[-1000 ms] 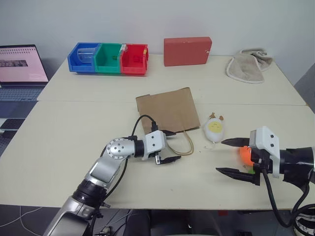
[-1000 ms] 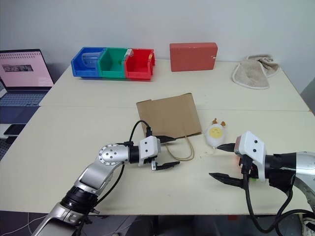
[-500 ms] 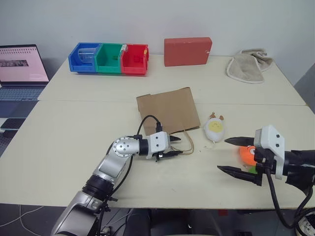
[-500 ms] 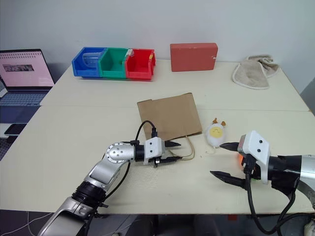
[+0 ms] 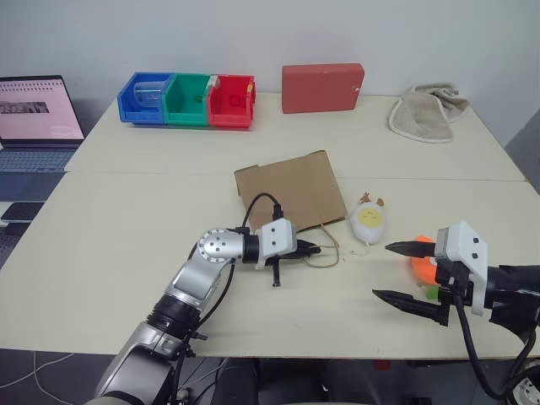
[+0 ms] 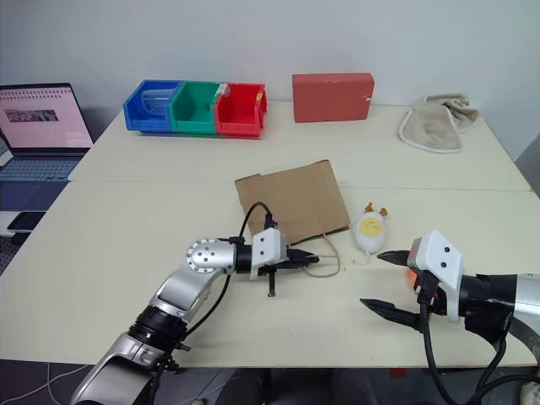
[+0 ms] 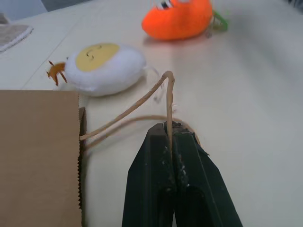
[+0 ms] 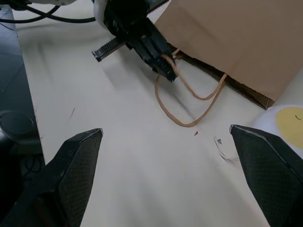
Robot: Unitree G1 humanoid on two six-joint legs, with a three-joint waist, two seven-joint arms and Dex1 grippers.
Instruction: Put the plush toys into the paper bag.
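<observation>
My left gripper [image 7: 171,142] is pinched tight on one twisted handle [image 7: 166,97] of the paper bag [image 5: 291,190], and the loop rises off the table [image 5: 110,245] from between my fingertips. The bag itself lies flat on the table, its mouth facing me, the second handle [image 8: 182,111] curling loose on the tabletop just beside the one I've got. Right of the bag, just beside its near corner, the white egg toy [image 5: 369,223] lies with its yellow face up. A little further from the bag on that same side sits the orange carrot toy [image 7: 179,19], close behind my right gripper [image 5: 412,274], whose two black fingers stand wide apart, nothing between them, hovering over the table. Far side of the bag: red box [image 5: 322,87], beige towel [image 5: 426,110] and three coloured bins [image 5: 187,99]
</observation>
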